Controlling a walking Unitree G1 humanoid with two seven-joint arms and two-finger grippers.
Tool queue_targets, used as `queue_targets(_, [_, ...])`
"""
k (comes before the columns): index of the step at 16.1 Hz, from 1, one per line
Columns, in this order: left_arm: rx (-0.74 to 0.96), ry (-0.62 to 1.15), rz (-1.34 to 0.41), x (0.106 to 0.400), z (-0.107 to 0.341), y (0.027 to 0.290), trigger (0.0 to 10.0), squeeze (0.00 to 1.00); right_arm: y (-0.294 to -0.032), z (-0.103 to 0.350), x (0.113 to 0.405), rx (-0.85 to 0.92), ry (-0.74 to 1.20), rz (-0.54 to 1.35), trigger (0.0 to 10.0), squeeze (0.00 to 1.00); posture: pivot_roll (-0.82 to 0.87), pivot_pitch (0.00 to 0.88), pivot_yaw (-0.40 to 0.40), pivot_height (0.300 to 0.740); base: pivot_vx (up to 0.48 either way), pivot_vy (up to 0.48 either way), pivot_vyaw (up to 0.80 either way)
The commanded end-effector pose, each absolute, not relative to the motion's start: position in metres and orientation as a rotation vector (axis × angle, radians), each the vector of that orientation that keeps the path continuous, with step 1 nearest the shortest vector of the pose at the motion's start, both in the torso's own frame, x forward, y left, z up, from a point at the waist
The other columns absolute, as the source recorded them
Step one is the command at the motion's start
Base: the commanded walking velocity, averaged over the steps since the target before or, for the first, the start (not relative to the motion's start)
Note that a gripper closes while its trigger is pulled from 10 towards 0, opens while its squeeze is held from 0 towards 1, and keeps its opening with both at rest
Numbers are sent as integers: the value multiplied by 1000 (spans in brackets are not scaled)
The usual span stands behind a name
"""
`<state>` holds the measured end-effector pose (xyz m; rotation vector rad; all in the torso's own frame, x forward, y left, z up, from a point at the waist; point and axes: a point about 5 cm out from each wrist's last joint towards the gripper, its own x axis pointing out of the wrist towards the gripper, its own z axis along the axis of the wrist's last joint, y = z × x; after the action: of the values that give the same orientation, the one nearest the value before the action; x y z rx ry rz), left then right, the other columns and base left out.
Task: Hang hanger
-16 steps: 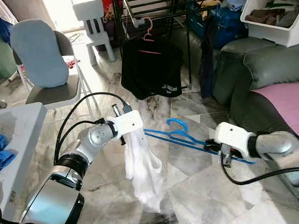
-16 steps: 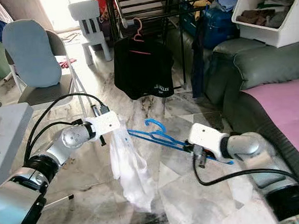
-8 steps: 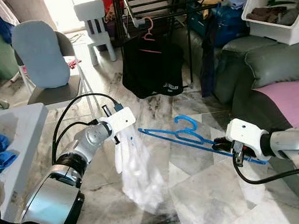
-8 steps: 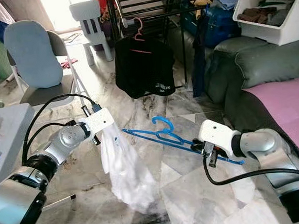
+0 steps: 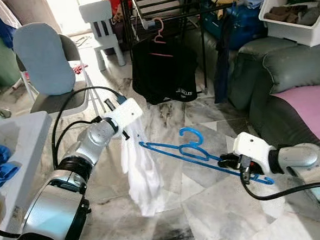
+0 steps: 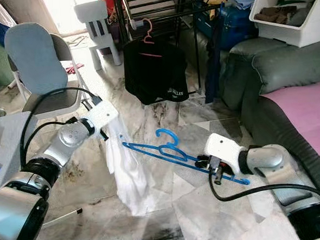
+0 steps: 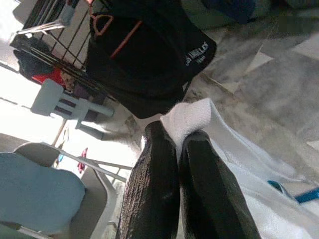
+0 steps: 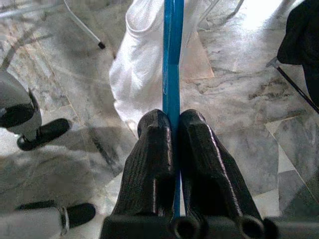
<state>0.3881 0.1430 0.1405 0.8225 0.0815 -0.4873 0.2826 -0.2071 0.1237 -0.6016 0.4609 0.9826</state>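
A blue plastic hanger (image 5: 190, 149) hangs level above the marble floor, its hook up. My right gripper (image 5: 227, 161) is shut on the hanger's right end; the wrist view has the blue bar (image 8: 173, 59) clamped between both fingers (image 8: 149, 159). My left gripper (image 5: 129, 134) is shut on the top of a white garment (image 5: 140, 173), which hangs limp down toward the floor. The hanger's left tip reaches the cloth beside that gripper. In the left wrist view the white fabric (image 7: 189, 117) is pinched at the fingertips (image 7: 159, 144).
A black metal drying rack (image 5: 169, 5) stands ahead with a black shirt (image 5: 165, 70) on a pink hanger (image 5: 158, 30). A folding chair with blue cushion (image 5: 45, 64) stands left, a grey sofa (image 5: 287, 74) right, a white child's chair (image 5: 102, 25) behind, a table edge (image 5: 14, 140) near left.
The right gripper has barely moved, still holding the hanger near the garment. The left gripper has risen a little, lifting the white garment higher off the floor.
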Motion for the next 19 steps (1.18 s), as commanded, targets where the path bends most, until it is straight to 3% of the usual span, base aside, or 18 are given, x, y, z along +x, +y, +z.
queue_targets(1, [808, 34, -457, 393, 157, 146, 10000, 0, -203, 123, 287, -625, 439, 954, 10000, 0, -122, 0, 116, 740, 0, 0, 0])
queue_targets(5, [792, 31, -482, 392, 157, 145, 10000, 0, -204, 112, 298, -631, 436, 837, 10000, 0, -122, 0, 117, 740, 0, 0, 0])
queue_targets(8, [738, -54, -505, 393, 175, 141, 10000, 0, -202, 91, 307, -501, 482, 718, 10000, 0, -112, 0, 107, 740, 0, 0, 0])
queue_targets(16, [568, -285, -703, 372, 202, 101, 10000, 0, -188, 58, 314, -201, 567, 638, 10000, 0, -108, 0, 64, 740, 0, 0, 0])
queue_targets(19, [728, -330, -781, 359, 187, 95, 10000, 0, -176, 66, 314, -108, 543, 742, 10000, 0, -104, 0, 56, 740, 0, 0, 0])
